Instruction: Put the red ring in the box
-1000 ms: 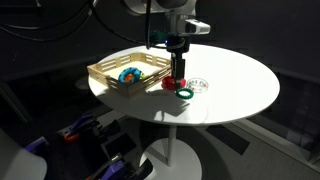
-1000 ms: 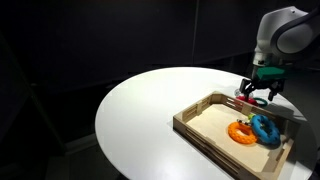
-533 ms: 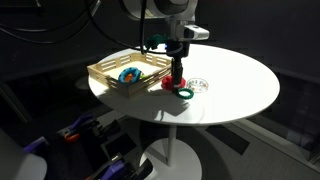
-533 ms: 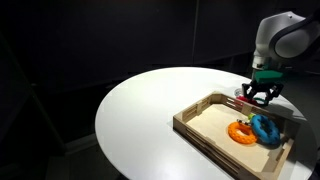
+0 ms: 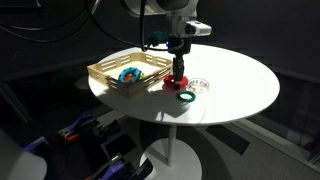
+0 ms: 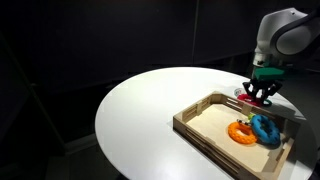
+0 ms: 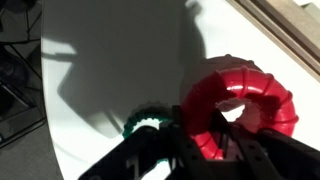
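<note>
Jaws of the gripper (image 5: 178, 75) pinch the red ring (image 7: 255, 85) (one apparently through its hole), lying on the bench just outside the box (image 5: 110, 82) wall.

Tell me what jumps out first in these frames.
The red ring fills the wrist view, with the end effector shut on it just outside the slatted wooden box on the round white table. A dark green ring lies beside it. A blue ring with orange sits inside the box.
</note>
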Robot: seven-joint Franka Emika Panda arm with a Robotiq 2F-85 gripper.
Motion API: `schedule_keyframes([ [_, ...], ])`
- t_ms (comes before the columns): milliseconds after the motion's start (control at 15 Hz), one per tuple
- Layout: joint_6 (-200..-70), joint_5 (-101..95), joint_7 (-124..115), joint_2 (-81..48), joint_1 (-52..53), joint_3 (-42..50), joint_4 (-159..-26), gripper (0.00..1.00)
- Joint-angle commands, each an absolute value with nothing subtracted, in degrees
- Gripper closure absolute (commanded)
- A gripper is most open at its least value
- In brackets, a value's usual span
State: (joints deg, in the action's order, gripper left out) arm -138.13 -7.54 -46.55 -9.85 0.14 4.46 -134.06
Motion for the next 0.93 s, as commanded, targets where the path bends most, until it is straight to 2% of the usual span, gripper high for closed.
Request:
schedule_keyframes([
  [0, -136.8, -8.0, -47.4, -5.4, 0.8, 4.8, -134.6, 0.90],
  [867, -121.4, -8.4, -39.3, 0.1, 4.0, -2.4, -129.0, 0.89],
])
